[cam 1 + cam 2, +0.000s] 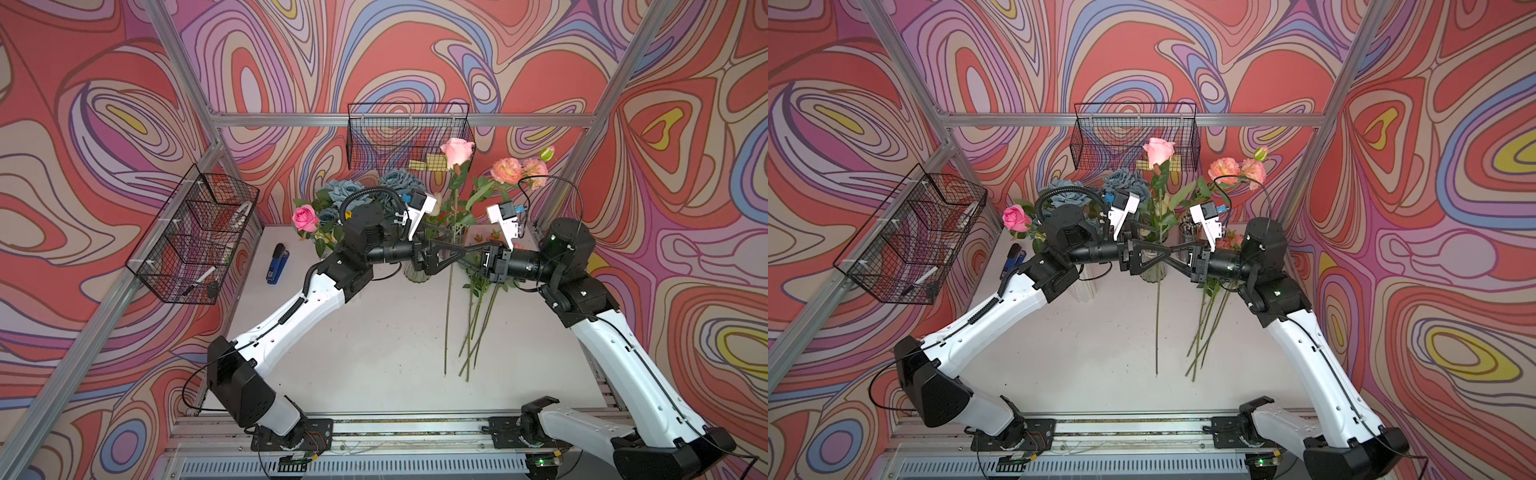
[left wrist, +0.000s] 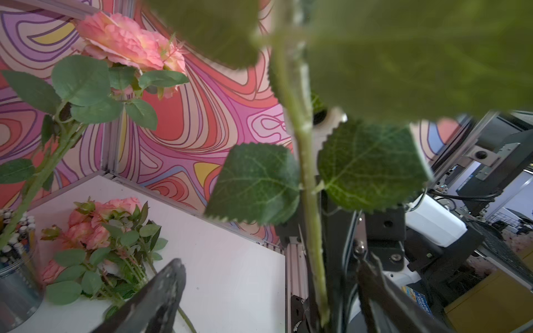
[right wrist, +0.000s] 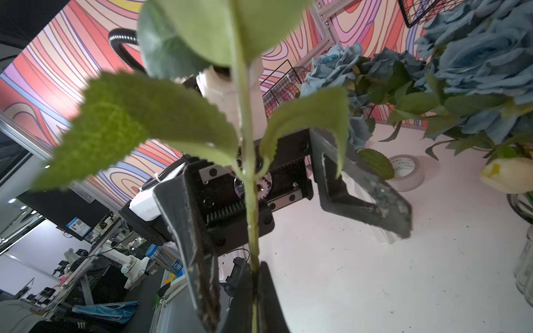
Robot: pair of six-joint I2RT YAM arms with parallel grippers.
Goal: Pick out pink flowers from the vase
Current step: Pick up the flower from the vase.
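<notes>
Above the bench [image 1: 374, 332], a pink rose [image 1: 457, 150] is gripped by its stem in the right claw [image 3: 255, 276]; left claw [image 2: 268, 259] is spread wide. Blue roses [image 1: 347, 191] are kept in the glass vase [image 1: 1084, 293].

Bright, even overhead light fills both top views, casting only faint shadows on the white table [image 1: 374, 332]. In the wrist views, the held stem and its nearest leaves [image 2: 403, 57] blur, edges stretched.
</notes>
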